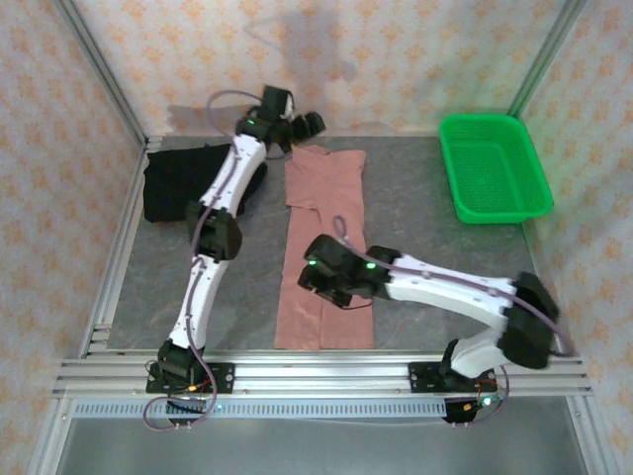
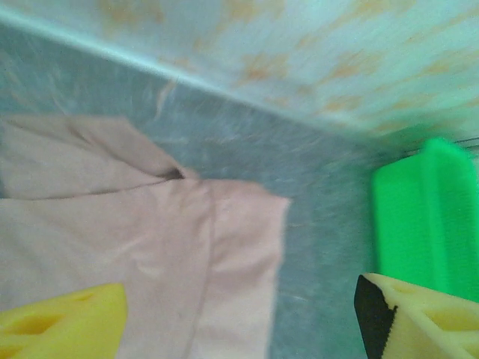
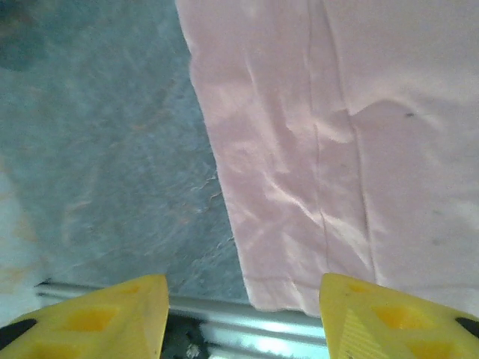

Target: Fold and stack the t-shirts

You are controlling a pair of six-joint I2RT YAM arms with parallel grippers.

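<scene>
- The pink t-shirt [image 1: 324, 203] lies flat in the middle of the bench [image 1: 435, 247]. It is folded into 1 long strip that runs from the far side to the near edge.
- At its far end the strip is a bit wider, and a flap of cloth is folded over there.
- Its near end lies right by the metal rail [image 3: 217, 313] at the front of the bench.
- The black t-shirt [image 1: 173, 183] lies in the far left corner, just beside the pink one but not on it. The left arm [image 1: 223, 183] reaches over part of it.
- The left fingers [image 2: 67, 321] hang above the far end of the pink t-shirt. The 2 fingers are wide apart and nothing is between them.
- The right fingers [image 3: 97, 321] hang above the near end of the pink t-shirt, over its left edge. They are apart too and hold nothing.
- The green basket [image 1: 492, 173] sits in the far right corner, well away from both t-shirts.
</scene>
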